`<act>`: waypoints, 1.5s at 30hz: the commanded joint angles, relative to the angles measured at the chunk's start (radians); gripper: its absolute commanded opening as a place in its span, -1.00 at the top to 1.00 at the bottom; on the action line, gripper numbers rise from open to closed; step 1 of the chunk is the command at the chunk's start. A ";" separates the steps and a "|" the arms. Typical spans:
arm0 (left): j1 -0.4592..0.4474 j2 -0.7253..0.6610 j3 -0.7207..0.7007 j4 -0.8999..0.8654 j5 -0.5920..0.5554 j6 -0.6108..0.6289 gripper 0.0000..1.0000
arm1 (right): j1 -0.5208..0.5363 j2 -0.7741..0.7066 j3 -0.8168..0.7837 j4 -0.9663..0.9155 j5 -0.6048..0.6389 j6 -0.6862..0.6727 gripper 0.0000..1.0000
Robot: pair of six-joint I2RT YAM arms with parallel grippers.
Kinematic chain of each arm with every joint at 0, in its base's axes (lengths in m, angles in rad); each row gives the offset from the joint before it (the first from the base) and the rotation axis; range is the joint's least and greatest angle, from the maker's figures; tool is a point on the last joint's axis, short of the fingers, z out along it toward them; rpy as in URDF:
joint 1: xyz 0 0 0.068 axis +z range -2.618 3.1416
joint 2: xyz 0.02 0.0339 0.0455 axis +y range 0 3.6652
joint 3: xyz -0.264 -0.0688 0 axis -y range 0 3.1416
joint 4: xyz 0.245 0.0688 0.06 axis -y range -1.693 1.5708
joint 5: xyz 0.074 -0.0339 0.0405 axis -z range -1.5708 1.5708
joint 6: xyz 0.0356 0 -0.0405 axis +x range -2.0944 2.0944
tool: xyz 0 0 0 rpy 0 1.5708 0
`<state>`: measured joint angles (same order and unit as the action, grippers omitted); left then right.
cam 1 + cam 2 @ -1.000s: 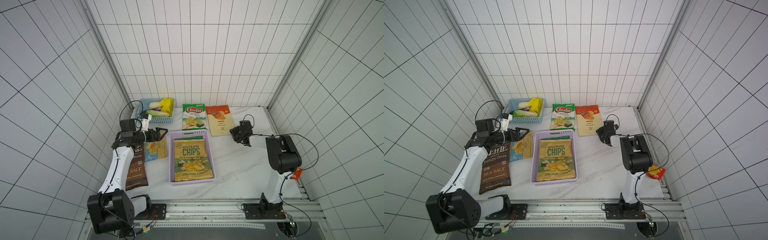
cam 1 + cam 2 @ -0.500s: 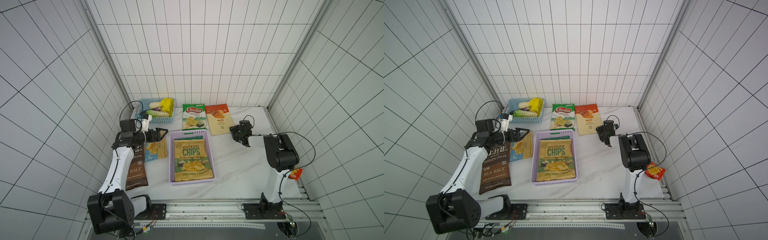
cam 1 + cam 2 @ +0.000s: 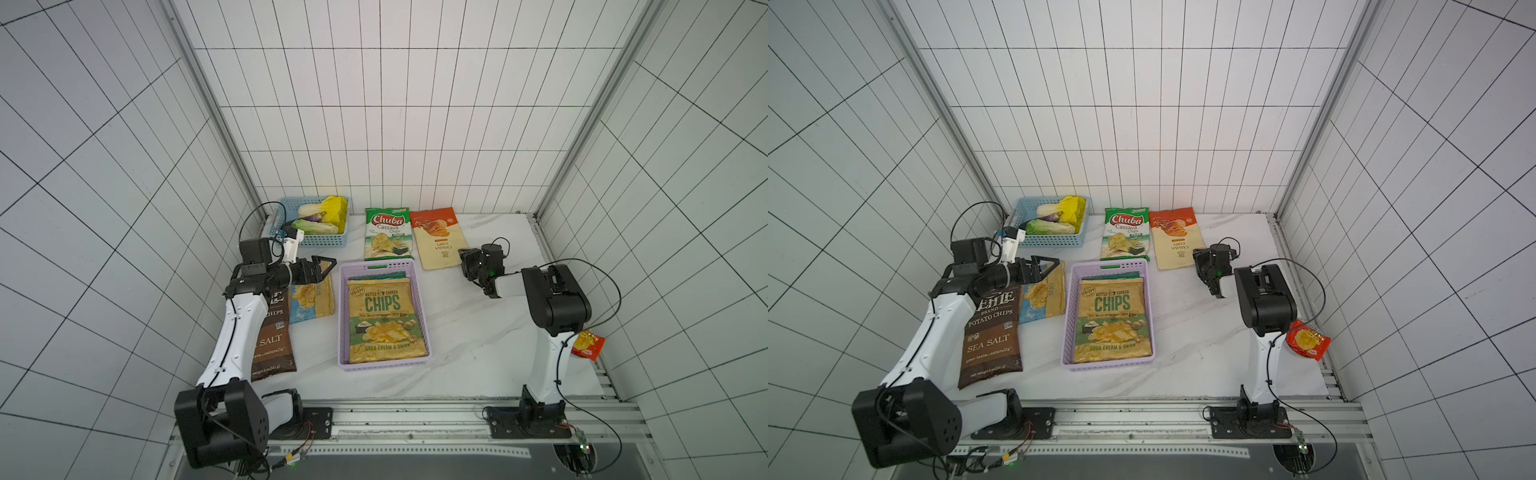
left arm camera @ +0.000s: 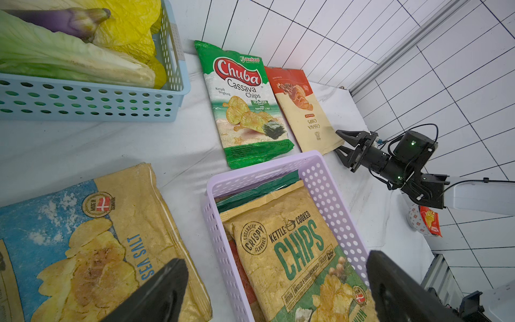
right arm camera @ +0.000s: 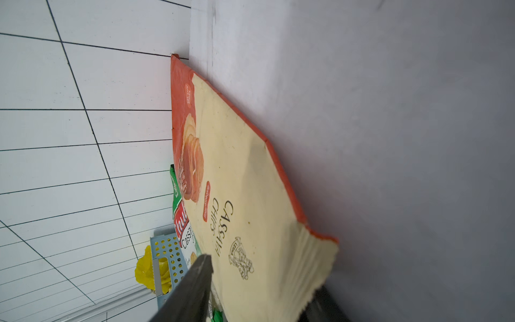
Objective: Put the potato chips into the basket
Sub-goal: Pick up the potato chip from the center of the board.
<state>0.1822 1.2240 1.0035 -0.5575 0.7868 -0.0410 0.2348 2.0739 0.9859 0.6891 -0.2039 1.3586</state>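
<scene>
Fingers of the right gripper (image 4: 338,142) stand apart astride a corner of the flat orange-cream cassava bag (image 3: 438,239), one o'clock from the shallow lilac perforated basket (image 3: 343,316) holding a tan CHIPS bag (image 3: 384,316). Green Chuba bag (image 3: 386,235) lies just beside at twelve. Left gripper (image 3: 322,270), spread wide, hovers at nine.

My fingers (image 4: 156,290) look like matt black plastic, the cassava bag (image 5: 250,181) matt and papery with a crinkled seal, the Chuba bag (image 4: 245,111) glossy film, the lilac basket (image 4: 328,189) and blue basket (image 4: 83,100) smooth perforated plastic, the table (image 4: 83,145) smooth, marbled, faintly shiny.
</scene>
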 commanded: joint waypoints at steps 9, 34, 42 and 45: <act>-0.003 -0.013 -0.008 0.008 0.015 0.012 -0.96 | -0.010 0.033 -0.013 -0.043 -0.041 -0.013 0.48; -0.003 -0.022 -0.009 0.008 0.014 0.018 -0.97 | 0.072 -0.484 0.320 -0.602 -0.019 -0.494 1.00; -0.003 -0.026 -0.011 0.008 0.015 0.017 -0.97 | 0.126 -0.555 0.558 -0.857 -0.069 -0.623 1.00; -0.003 -0.026 -0.011 0.008 0.014 0.017 -0.97 | 0.169 -0.592 0.610 -0.928 -0.061 -0.668 1.00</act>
<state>0.1822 1.2175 1.0035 -0.5575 0.7902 -0.0368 0.3679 1.5337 1.5249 -0.1421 -0.2520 0.7731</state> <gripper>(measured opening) 0.983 0.044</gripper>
